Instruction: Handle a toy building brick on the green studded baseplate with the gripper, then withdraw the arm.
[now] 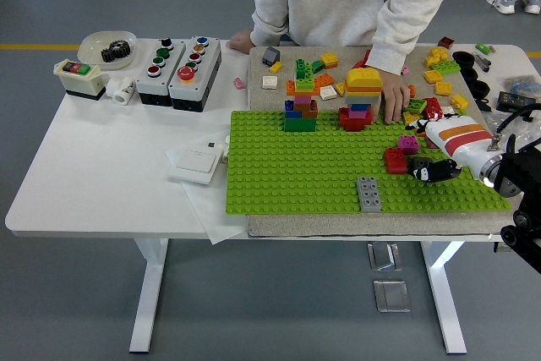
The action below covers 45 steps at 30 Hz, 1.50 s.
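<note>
A grey brick [368,194] stands studded onto the green baseplate [287,166] near its front edge, right of centre. My right hand [419,150], white with an orange stripe and black fingers [433,171], hovers over the plate's right end, open and holding nothing, well right of and behind the grey brick. A red brick [395,161] and a magenta brick [408,144] sit on the plate just left of the hand. The person's hand [393,108] rests at the plate's back edge beside a yellow-and-red stack [362,97].
A small brick tower [300,112] stands at the plate's back. Loose bricks [439,73] cover the mat at back right. Two button boxes [182,61], a white bowl [107,46] and a white switch [196,161] lie to the left.
</note>
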Each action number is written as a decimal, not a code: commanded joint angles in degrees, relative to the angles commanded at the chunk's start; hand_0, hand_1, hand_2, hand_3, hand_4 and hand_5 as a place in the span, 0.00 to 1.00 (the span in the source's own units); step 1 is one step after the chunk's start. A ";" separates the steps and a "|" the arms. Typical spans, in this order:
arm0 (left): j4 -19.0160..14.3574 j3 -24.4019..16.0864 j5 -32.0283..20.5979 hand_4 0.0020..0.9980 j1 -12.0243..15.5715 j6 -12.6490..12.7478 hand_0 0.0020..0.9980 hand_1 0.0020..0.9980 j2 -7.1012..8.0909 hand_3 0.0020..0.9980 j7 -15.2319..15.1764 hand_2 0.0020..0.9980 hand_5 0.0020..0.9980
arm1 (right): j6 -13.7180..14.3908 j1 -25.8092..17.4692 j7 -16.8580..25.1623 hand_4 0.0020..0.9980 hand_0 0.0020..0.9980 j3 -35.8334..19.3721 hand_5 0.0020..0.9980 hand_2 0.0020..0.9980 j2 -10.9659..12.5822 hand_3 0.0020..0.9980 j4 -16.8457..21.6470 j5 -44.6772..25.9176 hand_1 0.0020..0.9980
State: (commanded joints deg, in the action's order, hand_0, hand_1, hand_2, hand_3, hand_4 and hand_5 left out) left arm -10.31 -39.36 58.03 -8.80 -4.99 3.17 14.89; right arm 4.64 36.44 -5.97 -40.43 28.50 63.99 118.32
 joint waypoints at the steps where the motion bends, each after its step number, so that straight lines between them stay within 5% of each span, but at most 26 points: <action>1: 0.00 -0.02 0.02 0.53 0.02 0.00 0.79 0.71 -0.01 0.54 -0.01 0.61 0.55 | 0.11 -0.18 0.12 0.87 0.76 -0.01 0.41 0.77 0.23 0.83 -0.11 0.18 0.73; 2: 0.00 -0.04 0.04 0.53 0.04 0.00 0.79 0.71 -0.02 0.54 -0.02 0.61 0.55 | 0.29 -0.37 0.28 0.87 0.76 0.01 0.41 0.77 0.44 0.83 -0.24 0.23 0.73; 3: 0.00 -0.06 0.06 0.53 0.05 -0.01 0.79 0.71 -0.02 0.54 -0.02 0.61 0.55 | 0.39 -0.46 0.37 0.84 0.68 0.03 0.41 0.73 0.54 0.68 -0.31 0.23 0.67; 45: 0.00 1.15 -0.79 0.53 0.27 -0.08 0.79 0.71 0.02 0.54 -0.26 0.61 0.55 | 3.67 0.66 2.52 0.77 0.55 1.43 0.42 0.59 -2.91 0.54 -10.72 -2.39 0.56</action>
State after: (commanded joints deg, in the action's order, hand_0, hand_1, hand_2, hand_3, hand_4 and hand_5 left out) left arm -10.31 -38.21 57.25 -8.53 -5.06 3.19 14.63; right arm 8.31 37.10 -3.45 -39.00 25.59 53.27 115.92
